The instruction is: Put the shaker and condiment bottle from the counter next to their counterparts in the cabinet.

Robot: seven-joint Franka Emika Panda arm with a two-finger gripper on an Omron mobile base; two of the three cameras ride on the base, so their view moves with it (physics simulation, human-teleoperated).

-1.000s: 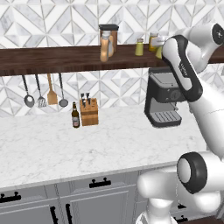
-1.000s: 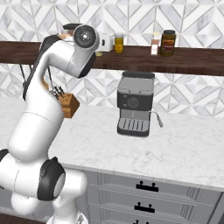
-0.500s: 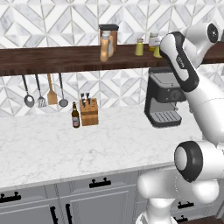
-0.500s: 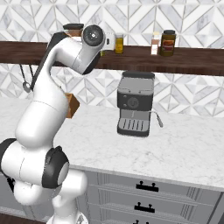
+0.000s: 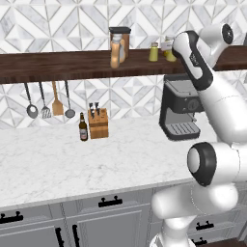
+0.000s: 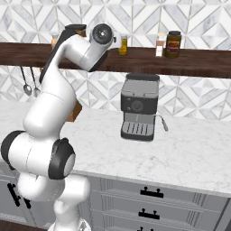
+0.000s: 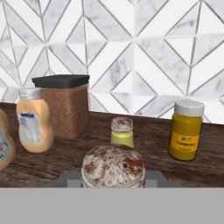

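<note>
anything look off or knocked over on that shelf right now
Nothing stands out. On the cabinet, the condiment bottle, the big dark-lidded jar, the small shaker and the yellow jar all stand upright, apart, with nothing spilled. A second shaker sits at the gripper, also upright.

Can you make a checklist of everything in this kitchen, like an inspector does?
Surface: marble counter, with a dark shelf on the wall above it.
Job's things: held shaker in front of the twin shaker on the shelf; orange bottle on the shelf, second orange bottle beside it at the picture's edge.
Clutter: big jar, yellow bottle, coffee machine, knife block, beer bottle, hanging utensils.
Grippers: gripper at shelf height, shut on the held shaker.
Cables: nothing seen.
Surroundings: tiled wall, grey cupboards.
</note>
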